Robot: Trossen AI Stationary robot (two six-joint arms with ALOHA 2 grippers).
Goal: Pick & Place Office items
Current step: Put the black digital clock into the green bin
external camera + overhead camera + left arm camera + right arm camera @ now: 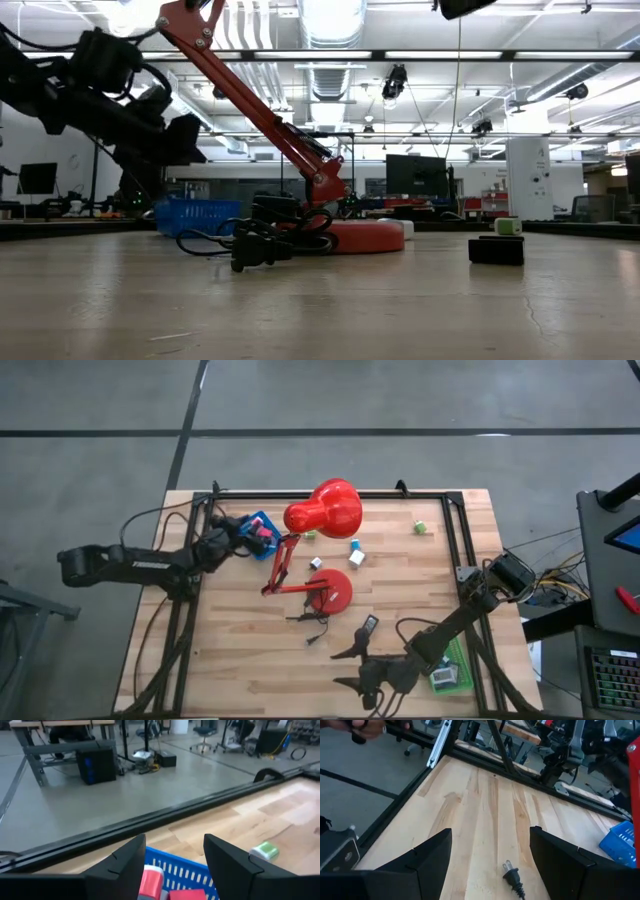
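Observation:
My left gripper (248,533) (175,845) hovers open over the blue tray (262,536) (186,872) at the table's far left. Pink pieces (150,882) lie in the tray below its fingers. My right gripper (345,668) (490,865) stands open and holds nothing near the table's front edge; a dark flat rectangle (369,625) lies on the wood just beyond it. A green block (421,527) and small white and teal blocks (355,552) rest on the wood behind the lamp. A green and white block (265,851) lies past the blue tray.
The red desk lamp stands mid-table, with its base (331,590) on the wood and its head (325,508) toward the far edge. Its plug and cord (315,632) (512,876) lie in front. A green tray (450,672) sits under my right arm. A black frame (455,530) rims the table.

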